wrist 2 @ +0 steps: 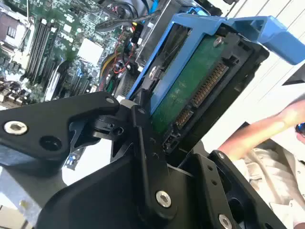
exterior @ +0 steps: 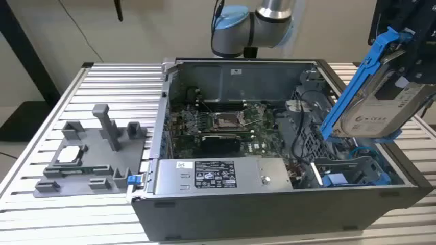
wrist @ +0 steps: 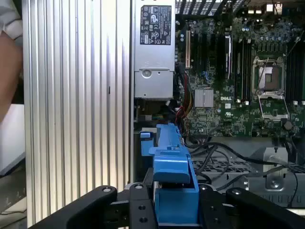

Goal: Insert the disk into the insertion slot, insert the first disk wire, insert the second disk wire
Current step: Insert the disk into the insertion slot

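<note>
In the exterior view, the gripper [exterior: 409,66], partly cut off at the edge, is clasping the disk [exterior: 374,107]. The disk is hanging tilted above the right end of the computer case [exterior: 272,209], clear of the insertion slot [exterior: 344,171], so no insertion is done yet. In the second wrist view, the fingers [wrist 2: 143,143] are pinching the disk's blue frame. In the first wrist view, the disk is hiding what lies beneath it, and I cannot single out the disk wires.
</note>
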Controlling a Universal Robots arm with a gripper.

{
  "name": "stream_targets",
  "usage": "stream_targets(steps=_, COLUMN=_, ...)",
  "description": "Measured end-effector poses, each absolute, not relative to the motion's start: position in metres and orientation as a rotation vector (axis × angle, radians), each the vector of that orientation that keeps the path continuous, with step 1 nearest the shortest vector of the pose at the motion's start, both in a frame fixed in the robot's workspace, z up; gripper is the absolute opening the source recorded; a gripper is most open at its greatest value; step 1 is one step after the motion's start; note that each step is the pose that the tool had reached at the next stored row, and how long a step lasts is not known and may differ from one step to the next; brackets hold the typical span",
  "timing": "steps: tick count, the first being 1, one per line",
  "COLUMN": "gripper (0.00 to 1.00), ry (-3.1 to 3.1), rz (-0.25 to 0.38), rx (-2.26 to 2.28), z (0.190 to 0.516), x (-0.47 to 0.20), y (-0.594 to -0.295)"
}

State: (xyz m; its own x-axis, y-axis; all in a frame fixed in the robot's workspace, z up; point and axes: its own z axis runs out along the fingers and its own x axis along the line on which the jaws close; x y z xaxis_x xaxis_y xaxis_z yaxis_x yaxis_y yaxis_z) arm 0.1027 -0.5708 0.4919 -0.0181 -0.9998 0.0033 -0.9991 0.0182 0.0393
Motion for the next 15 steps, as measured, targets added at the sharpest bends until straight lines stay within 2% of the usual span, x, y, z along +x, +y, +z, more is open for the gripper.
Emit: stream_targets(steps=15, gripper=0.00, ry=-2.227, rz=-0.025, rx=2.187, z=0.4892, x=0.1027, y=-0.5708)
